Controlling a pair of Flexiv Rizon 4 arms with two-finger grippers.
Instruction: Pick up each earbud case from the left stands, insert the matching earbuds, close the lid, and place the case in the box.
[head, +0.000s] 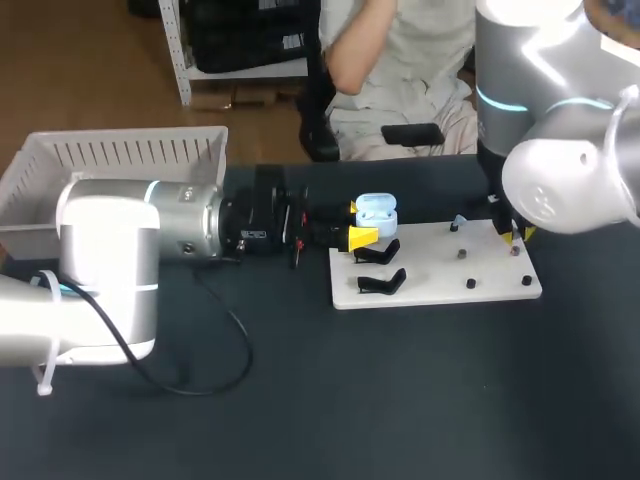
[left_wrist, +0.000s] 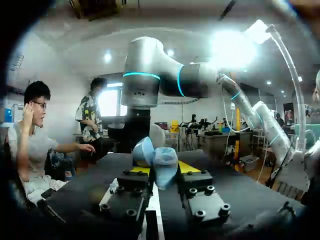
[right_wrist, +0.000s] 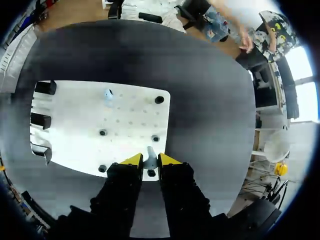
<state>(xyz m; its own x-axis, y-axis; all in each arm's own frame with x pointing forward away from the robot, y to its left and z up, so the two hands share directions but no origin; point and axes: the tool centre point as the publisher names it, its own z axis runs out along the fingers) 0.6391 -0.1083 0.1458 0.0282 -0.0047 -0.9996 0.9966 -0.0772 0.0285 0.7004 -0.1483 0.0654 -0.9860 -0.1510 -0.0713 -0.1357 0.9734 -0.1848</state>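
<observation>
Head view: left jaws clamp the upright, open-lidded earbud case (head: 376, 212) at the white board's (head: 440, 285) edge; right jaws pinch an earbud (right_wrist: 149, 159).

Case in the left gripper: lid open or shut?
Open. The earbud case, held in the left gripper, shows two blue halves splayed apart.

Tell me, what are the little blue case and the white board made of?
The earbud case looks like smooth pale-blue plastic, with a soft sheen on its rounded lid. The white board seems matt plastic or painted metal, flat with rows of small holes; I cannot tell which.
</observation>
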